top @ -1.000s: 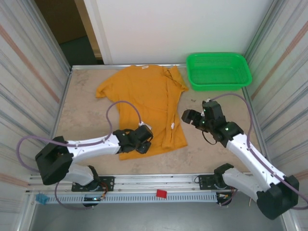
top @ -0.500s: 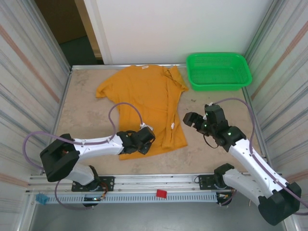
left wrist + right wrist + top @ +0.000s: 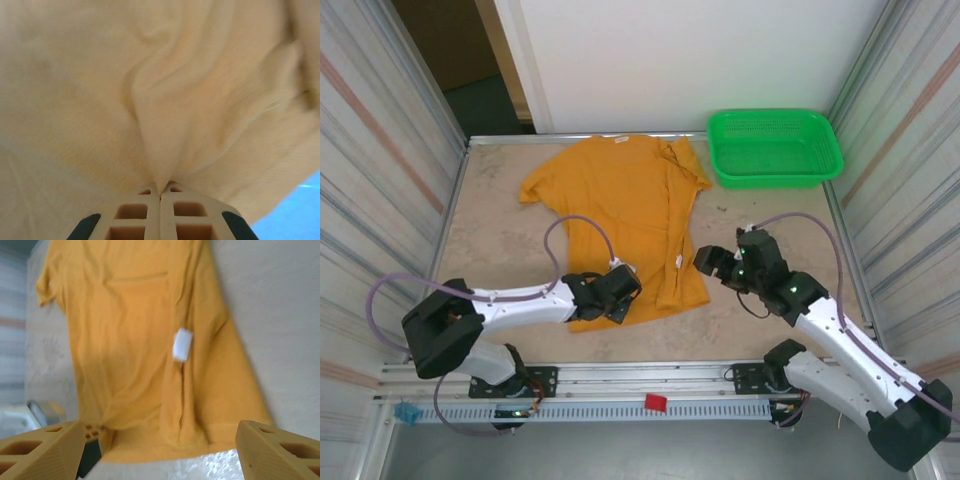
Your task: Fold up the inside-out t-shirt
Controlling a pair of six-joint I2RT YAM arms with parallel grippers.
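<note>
The inside-out t-shirt [image 3: 625,215] lies flat on the table, mustard-orange, collar toward the far edge, its right side folded over along a seam with a small white tag [image 3: 679,262]. My left gripper [image 3: 620,297] is shut on the shirt's near hem, and a pinch of cloth [image 3: 162,165] rises from between the closed fingertips. My right gripper [image 3: 705,258] hovers open beside the shirt's lower right edge. In the right wrist view the shirt [image 3: 140,340] and its tag [image 3: 182,344] lie between and beyond the spread fingers [image 3: 280,452].
A green plastic basket [image 3: 773,147] stands at the far right corner. Striped walls close in the table [image 3: 500,240] on both sides. A bare strip of table [image 3: 770,215] lies between shirt and right wall.
My left gripper has closed on the shirt's near hem. The right gripper has moved left and nearer, toward the shirt's lower right edge, with its jaws a little narrower.
</note>
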